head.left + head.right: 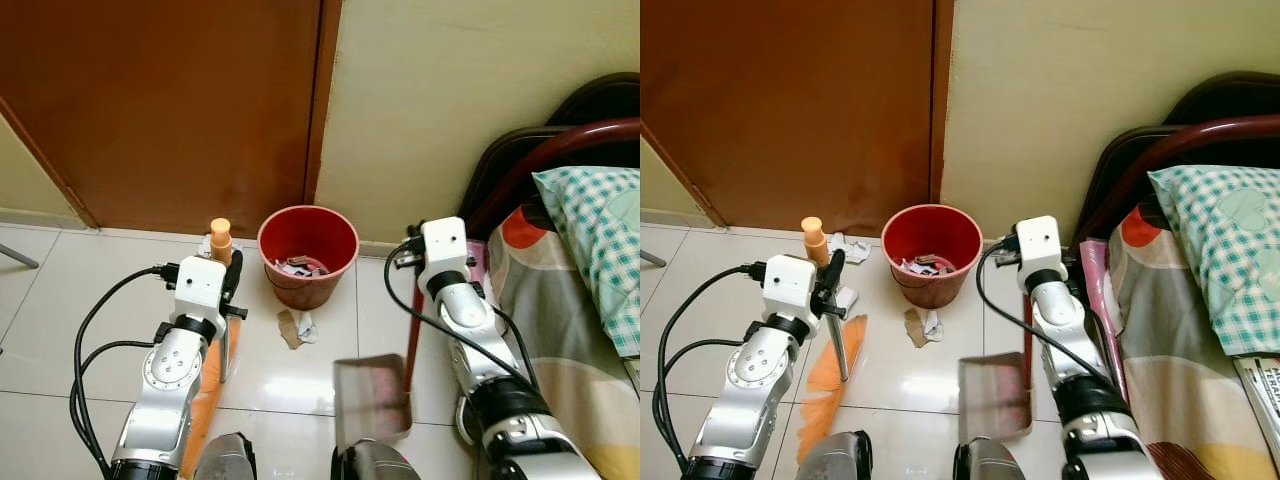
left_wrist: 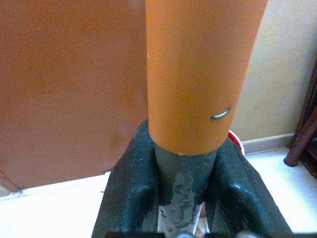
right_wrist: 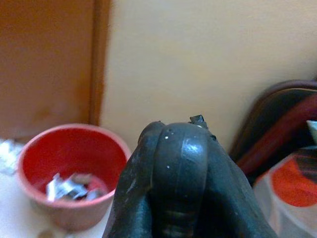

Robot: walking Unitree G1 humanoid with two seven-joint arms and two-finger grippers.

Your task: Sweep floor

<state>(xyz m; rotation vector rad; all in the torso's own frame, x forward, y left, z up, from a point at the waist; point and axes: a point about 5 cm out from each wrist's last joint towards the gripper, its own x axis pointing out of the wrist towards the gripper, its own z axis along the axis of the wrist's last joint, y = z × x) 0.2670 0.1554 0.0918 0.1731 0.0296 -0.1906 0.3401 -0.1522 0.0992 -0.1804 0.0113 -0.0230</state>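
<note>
Left gripper [image 2: 181, 198] is clamped on the orange broom handle [image 2: 198, 74]; right gripper [image 3: 178, 173] fingers are closed on the dustpan handle, near the red bucket [image 1: 308, 245].

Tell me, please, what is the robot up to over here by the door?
It is sweeping. The left gripper is shut on the orange broom, held upright, bristles on the tiled floor. The right gripper holds the red-handled dustpan low, near the bed. The red bin by the wall already holds paper scraps, and some litter lies before it.
</note>
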